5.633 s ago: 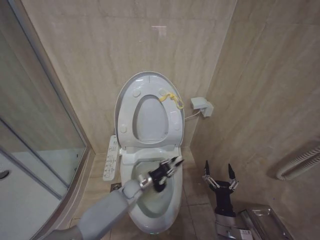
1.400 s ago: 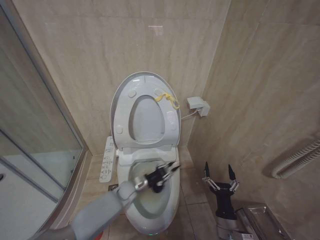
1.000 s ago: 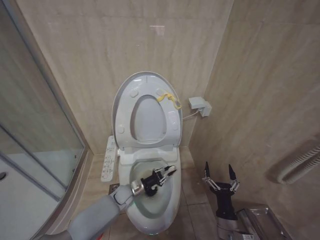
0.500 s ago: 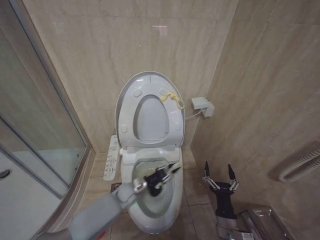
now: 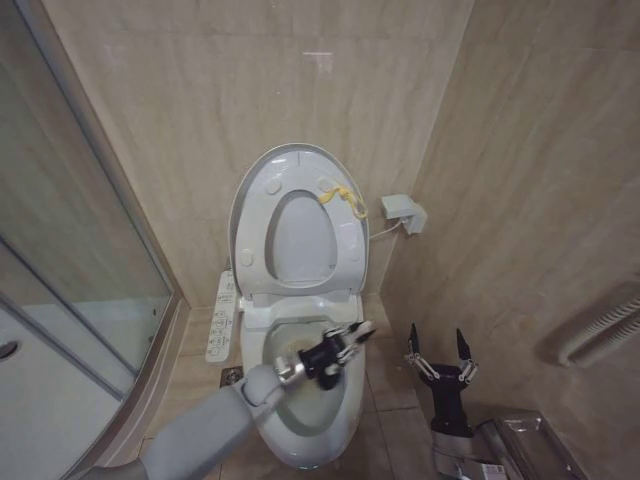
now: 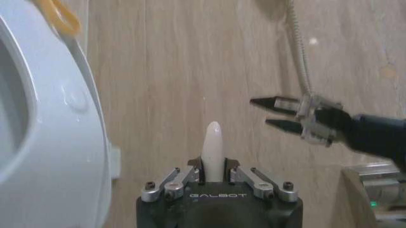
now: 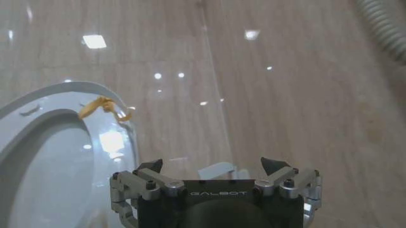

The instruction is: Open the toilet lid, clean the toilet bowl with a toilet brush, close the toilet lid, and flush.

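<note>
Scrubbing step: left gripper (image 5: pixel 345 338) clamped on toilet brush (image 6: pixel 212 151) over toilet bowl (image 5: pixel 352 412), toilet lid (image 5: pixel 296 158) raised; right gripper (image 5: pixel 437 347) idle, spread. Next, probably lid closing.

Grey-sleeved arms, black wrists, silver-linked grippers.

Left arm (image 5: pixel 205 435) clad in smooth pale grey casing, narrowing to a bright metal collar and a black wrist. Left gripper (image 6: pixel 214 176) built on a matte black block lettered GALBOT in white, with silver linkage bars fastened by dark screws and thin black inner plates. Right gripper (image 5: pixel 440 352) carried on a black cylindrical wrist, with silver jointed links and slim black pointed fingers (image 5: pixel 413 336). Same white GALBOT lettering and screw-studded silver knuckles seen up close in the right wrist view (image 7: pixel 216 175).
</note>
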Tool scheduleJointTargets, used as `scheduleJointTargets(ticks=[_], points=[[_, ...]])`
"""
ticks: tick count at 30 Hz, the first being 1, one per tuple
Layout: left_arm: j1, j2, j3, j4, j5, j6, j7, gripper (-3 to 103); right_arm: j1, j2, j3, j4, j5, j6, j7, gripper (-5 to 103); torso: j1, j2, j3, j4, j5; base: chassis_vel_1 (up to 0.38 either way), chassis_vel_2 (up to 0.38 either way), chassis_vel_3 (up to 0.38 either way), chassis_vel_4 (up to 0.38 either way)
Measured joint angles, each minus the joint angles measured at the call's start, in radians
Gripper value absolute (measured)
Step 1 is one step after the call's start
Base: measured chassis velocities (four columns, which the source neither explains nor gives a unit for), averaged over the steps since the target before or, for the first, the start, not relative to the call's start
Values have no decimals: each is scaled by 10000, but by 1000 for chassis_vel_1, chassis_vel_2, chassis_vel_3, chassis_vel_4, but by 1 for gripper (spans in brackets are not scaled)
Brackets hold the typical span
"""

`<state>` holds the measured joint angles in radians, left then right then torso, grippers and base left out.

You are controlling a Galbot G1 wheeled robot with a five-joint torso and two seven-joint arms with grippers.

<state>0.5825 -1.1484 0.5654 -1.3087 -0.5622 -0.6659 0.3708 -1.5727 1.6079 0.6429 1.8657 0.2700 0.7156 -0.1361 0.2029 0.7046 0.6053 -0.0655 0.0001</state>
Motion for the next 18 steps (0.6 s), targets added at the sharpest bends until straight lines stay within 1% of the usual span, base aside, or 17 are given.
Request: scheduleJointTargets(ticks=[2,3,4,5,6,7,8,9,10,11,12,13,14,15,16,18], points=[[179,54,-145,827,292,-187,83,22,-7,0,-39,20,-3,2,-5,100,0,-1,2,5,-3,-34,-35,-12,-5],[246,149,-249,1235,426,-304,129,22,-8,-2,-81,63,-6,-7,-11,100,1,-2,3,24,-2,0,0,0,0],[229,209,-319,1352,451,-337,141,22,-22,2,-105,113,-9,-17,-23,100,1,-2,3,31,5,0,0,0,0],[229,209,-319,1352,451,-337,141,22,-22,2,-105,113,-9,-17,-23,100,1,-2,3,31,5,0,0,0,0],[91,193,-279,1017,288,-248,93,22,-27,3,-105,120,-23,-19,-37,100,0,-2,2,34,0,53,52,23,36],[-146,82,-176,512,43,-105,-35,22,-28,4,-86,120,-49,-21,-42,100,1,-2,2,27,0,53,23,-4,10],[-326,-35,-117,136,-122,15,-144,22,-12,5,-65,117,-76,-24,-41,100,0,0,-1,5,0,0,0,0,0],[-326,-35,-117,136,-122,15,-144,22,-12,5,-65,117,-76,-24,-41,100,0,0,-1,5,0,0,0,0,0],[-424,-94,-45,-47,-199,77,-178,22,8,4,-69,117,-110,-32,-43,100,-1,2,-3,-3,-3,0,0,0,0],[-434,-87,29,49,-199,87,-123,22,14,2,-83,128,-138,-41,-42,100,-1,1,-1,-3,-2,-69,-31,-33,-38],[-372,-29,85,528,-158,66,43,22,8,2,-116,168,-159,-53,-46,100,2,-1,2,-2,0,-56,-46,-33,-41],[-261,37,61,1039,-115,-19,205,22,8,-2,-144,201,-172,-61,-57,100,2,-1,3,6,-2,-56,-34,0,-41],[-261,37,61,1039,-115,-19,205,22,8,-2,-144,201,-172,-61,-57,100,2,-1,3,6,-2,-56,-34,0,-41],[-154,118,-4,1418,-106,-97,339,22,15,-5,-177,208,-181,-83,-76,100,2,-2,3,22,-3,0,0,0,0],[-122,150,-35,1576,-142,-89,393,22,21,-1,-201,209,-188,-103,-99,100,1,-3,3,30,3,0,0,0,0],[-288,58,32,1362,-302,-19,360,22,61,2,-215,201,-195,-118,-114,100,0,-2,3,35,0,68,32,38,53]])
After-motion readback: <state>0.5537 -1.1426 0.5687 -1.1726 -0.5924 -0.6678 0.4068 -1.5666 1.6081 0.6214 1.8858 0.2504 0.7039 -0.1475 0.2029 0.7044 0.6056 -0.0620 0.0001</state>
